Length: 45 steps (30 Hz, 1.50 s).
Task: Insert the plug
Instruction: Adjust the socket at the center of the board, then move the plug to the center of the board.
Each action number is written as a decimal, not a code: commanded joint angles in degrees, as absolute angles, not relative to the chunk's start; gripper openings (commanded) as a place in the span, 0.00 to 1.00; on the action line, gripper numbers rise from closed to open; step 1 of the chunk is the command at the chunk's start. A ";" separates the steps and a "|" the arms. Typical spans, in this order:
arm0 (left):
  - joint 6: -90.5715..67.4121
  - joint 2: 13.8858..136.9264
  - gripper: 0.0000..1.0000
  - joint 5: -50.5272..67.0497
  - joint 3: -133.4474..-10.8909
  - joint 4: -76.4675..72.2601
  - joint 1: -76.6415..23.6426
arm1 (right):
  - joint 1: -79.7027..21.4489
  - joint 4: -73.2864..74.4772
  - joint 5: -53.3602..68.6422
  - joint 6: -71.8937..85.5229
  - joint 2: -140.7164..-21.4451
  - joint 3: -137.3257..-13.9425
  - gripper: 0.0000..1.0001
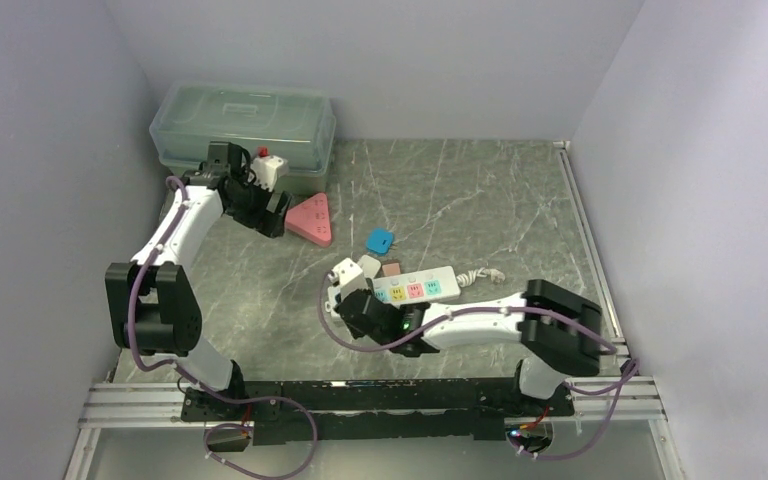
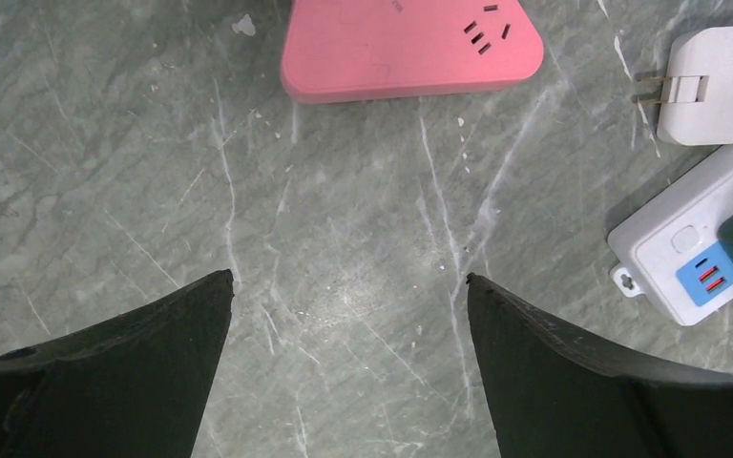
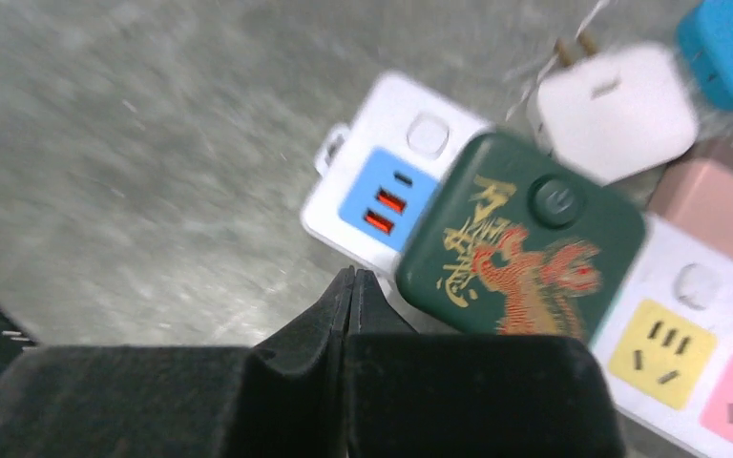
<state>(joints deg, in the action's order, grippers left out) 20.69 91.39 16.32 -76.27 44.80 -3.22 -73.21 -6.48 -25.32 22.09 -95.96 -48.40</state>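
Right fingers [image 3: 347, 303] are closest to me, pressed flat together with nothing held between them. Just past their tips sits the green plug [image 3: 520, 250], the one with the gold and red dragon on it. It rests on top of the white power strip [image 3: 410, 143], between the blue panel [image 3: 382, 196] and the yellow socket [image 3: 651, 348]. That view is blurry, so I cannot tell if the plug is pushed all the way in

Now my worries. I think the strip lies loose on the surface [image 1: 460, 190], so a push from the side could slide it away and not seat the plug. The closed tips are very near the plug's edge, and a bump there could tip it out of its holes. A push that is not straight down could bend the pins

For room, the surface is bare on the blue panel side, so I could back off that way. The far side is crowded. A white adapter [image 3: 616, 110] lies just beside the plug, with a pink block [image 3: 711, 196] and a blue block [image 3: 730, 48] near it. I would keep away from those

Farther off, the left fingers [image 1: 272, 212] are spread wide apart and hold nothing. They hang by the pink triangle strip [image 1: 312, 218], well apart from the plug. Behind them a clear box [image 1: 245, 120] stands at the far wall. Walls [image 1: 50, 120] close in both sides, and a metal rail [image 1: 585, 230] runs along the right edge
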 commanded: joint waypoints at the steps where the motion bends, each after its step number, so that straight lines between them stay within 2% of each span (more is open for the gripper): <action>1: 26.40 91.28 0.95 20.76 -75.19 42.52 -1.89 | -71.60 -3.56 -26.62 21.77 -85.56 -54.61 0.00; 4: 31.87 91.90 0.93 22.01 -73.16 40.23 -1.89 | -67.62 -1.06 -26.62 21.77 -83.91 -60.25 0.00; 9: 37.62 96.51 0.93 22.84 -73.32 36.09 -1.85 | -58.05 1.29 -26.62 21.77 -87.84 -68.12 0.00; 17: 46.81 104.06 0.97 22.46 -77.20 30.01 -1.84 | -45.70 1.23 -26.62 21.77 -102.50 -79.77 0.00; 18: 47.95 104.20 0.97 23.11 -77.23 29.25 -1.84 | -44.61 0.81 -26.62 21.77 -104.59 -81.12 0.63; 19: 49.54 104.35 0.98 23.78 -77.04 28.03 -1.83 | -43.58 0.29 -13.31 21.77 -106.62 -82.46 0.77; 20: 50.56 104.47 0.98 24.31 -76.76 26.98 -1.78 | -42.76 -1.05 14.54 21.77 -108.32 -83.53 0.80; 22: 51.62 105.11 0.99 24.83 -76.67 24.97 -1.79 | -41.62 -4.06 21.17 21.77 -111.26 -85.03 0.82; 25: 53.04 107.16 0.98 25.00 -77.68 24.32 -1.82 | -40.74 -6.62 25.08 31.78 -115.65 -87.81 0.91; 28: 55.18 108.52 0.94 26.11 -77.93 24.01 -1.83 | -39.71 -8.81 27.83 34.41 -119.95 -90.10 0.93; 33: 59.37 109.38 0.82 30.11 -77.07 24.50 -1.77 | -38.08 -11.13 30.13 37.37 -123.56 -92.05 0.93; 45: 67.98 109.07 0.66 34.50 -72.79 23.71 -2.56 | -34.51 -11.99 26.07 37.40 -126.59 -91.48 0.93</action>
<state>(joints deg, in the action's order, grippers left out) 62.13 110.26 30.30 -75.40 24.97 -1.87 -35.59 -8.23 27.42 36.51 -125.49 -90.41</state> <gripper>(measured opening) 0.694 0.930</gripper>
